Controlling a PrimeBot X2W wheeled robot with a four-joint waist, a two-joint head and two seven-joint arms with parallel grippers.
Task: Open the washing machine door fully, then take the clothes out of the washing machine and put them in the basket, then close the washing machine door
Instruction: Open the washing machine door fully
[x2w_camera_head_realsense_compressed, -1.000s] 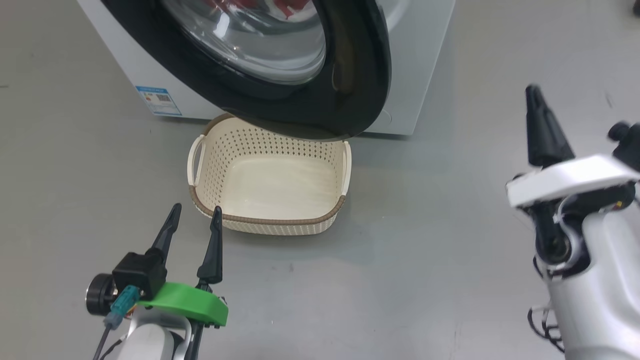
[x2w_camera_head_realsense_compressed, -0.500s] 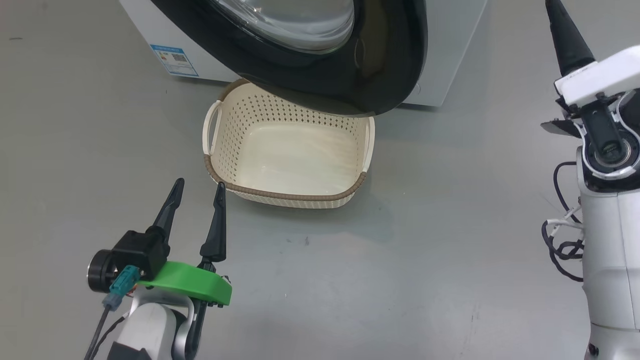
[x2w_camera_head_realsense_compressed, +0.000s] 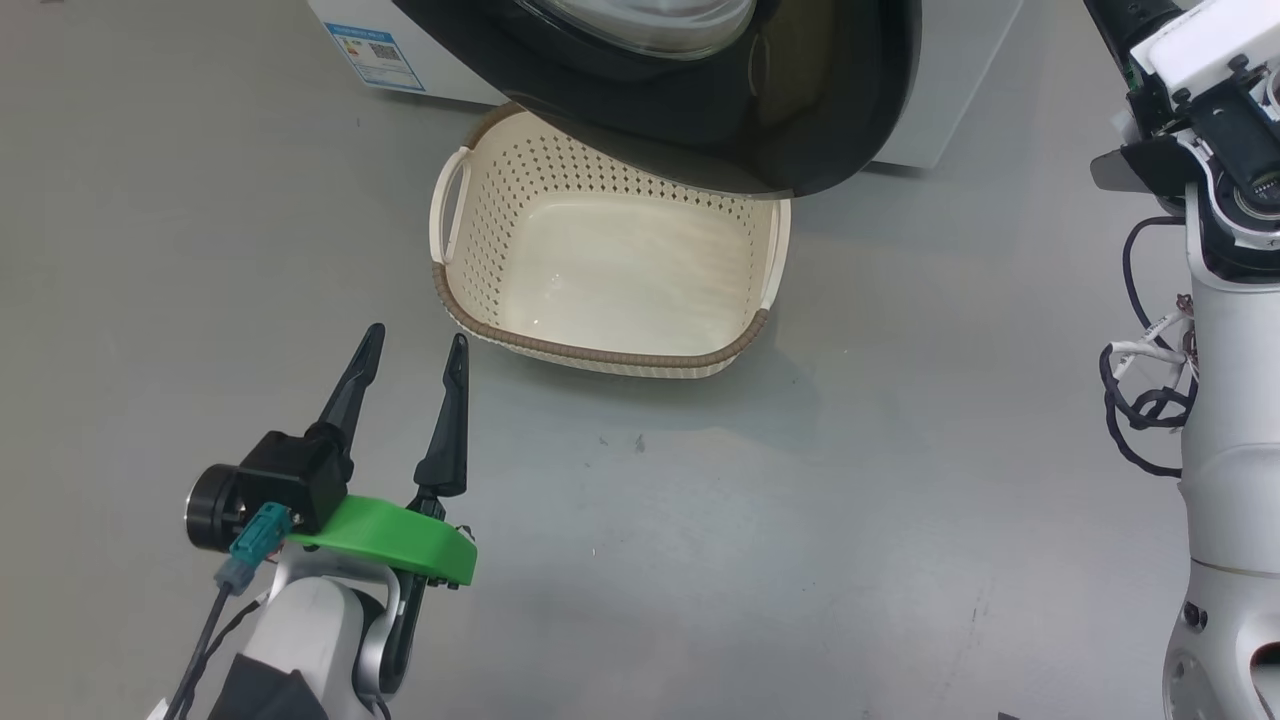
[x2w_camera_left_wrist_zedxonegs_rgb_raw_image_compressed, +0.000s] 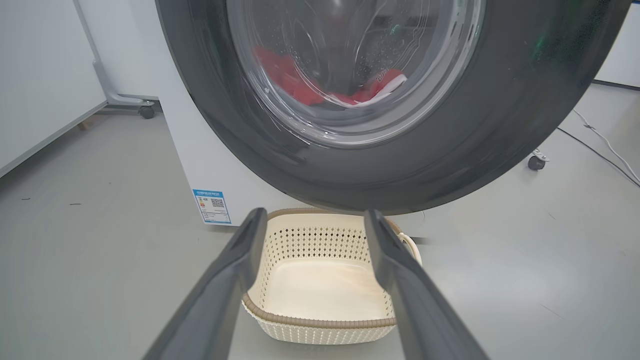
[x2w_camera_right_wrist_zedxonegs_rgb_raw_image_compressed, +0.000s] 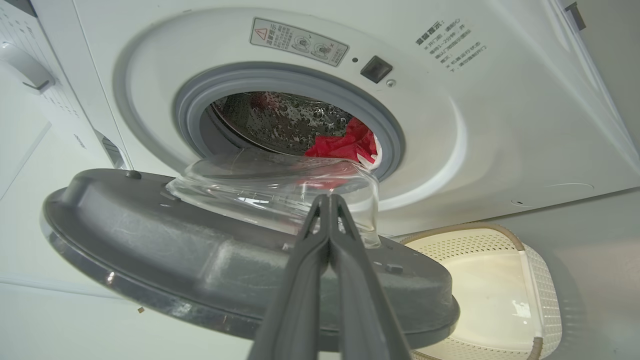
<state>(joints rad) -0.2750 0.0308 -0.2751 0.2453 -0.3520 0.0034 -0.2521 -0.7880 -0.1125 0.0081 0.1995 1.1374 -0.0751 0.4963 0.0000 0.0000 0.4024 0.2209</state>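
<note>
The washing machine door (x2w_camera_right_wrist_zedxonegs_rgb_raw_image_compressed: 200, 265) is only part way open over the basket (x2w_camera_head_realsense_compressed: 600, 352), so the right gripper (x2w_camera_right_wrist_zedxonegs_rgb_raw_image_compressed: 327, 200), fingers (x2w_camera_right_wrist_zedxonegs_rgb_raw_image_compressed: 310, 260) pressed together at its inner side, should next push it wide, while the left gripper (x2w_camera_head_realsense_compressed: 417, 335) is spread and empty and the red clothes (x2w_camera_right_wrist_zedxonegs_rgb_raw_image_compressed: 345, 145) lie inside the washing machine (x2w_camera_right_wrist_zedxonegs_rgb_raw_image_compressed: 500, 125)

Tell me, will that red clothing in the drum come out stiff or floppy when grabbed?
Probably floppy: the clothes lie crumpled in folds behind the gasket. Likely light, as the fabric looks thin. They may trail and catch on the washing machine door, open in front.
</note>
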